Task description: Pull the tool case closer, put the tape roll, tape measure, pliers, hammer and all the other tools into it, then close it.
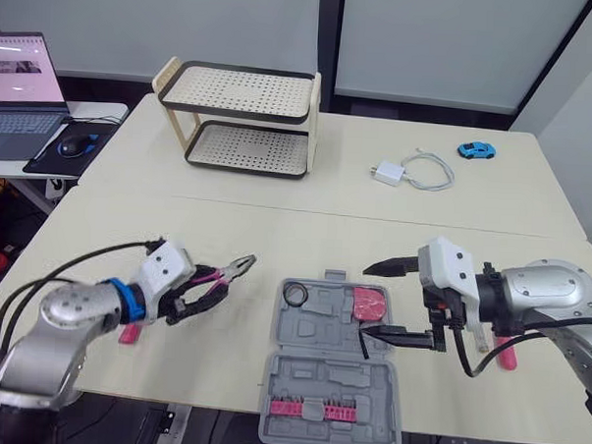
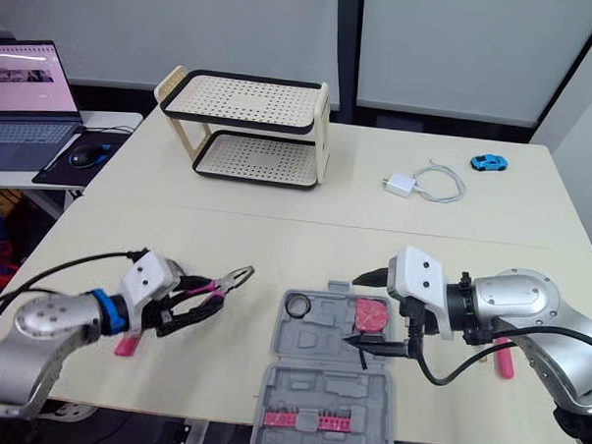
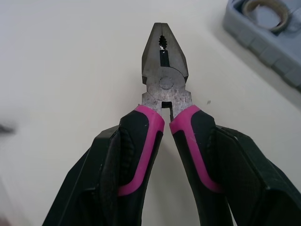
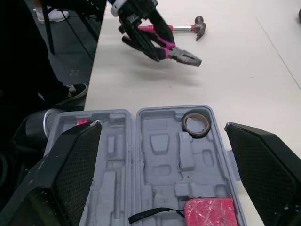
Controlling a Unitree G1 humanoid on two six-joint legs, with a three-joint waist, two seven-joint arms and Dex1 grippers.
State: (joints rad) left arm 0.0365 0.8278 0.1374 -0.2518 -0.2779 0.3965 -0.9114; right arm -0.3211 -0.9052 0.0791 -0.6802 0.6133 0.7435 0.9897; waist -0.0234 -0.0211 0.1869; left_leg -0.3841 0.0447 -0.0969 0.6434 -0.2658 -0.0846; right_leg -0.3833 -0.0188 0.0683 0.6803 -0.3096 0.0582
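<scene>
left gripper (image 1: 199,294), clamped on pink-handled steel pliers (image 1: 230,271), should next swing them into the grey plastic case (image 1: 328,381) (right gripper (image 1: 396,301) spread apart).

No legible txt anywhere.

Upper middle: cream rack (image 1: 243,92) with two shelves. To its right: white charger (image 1: 387,173) with cord, blue toy car (image 1: 476,149). Upper left: open laptop (image 1: 22,82), mouse (image 1: 73,145).

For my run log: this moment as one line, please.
left end effector: holds pliers; right end effector: open above tool case; tape roll: in case
</scene>
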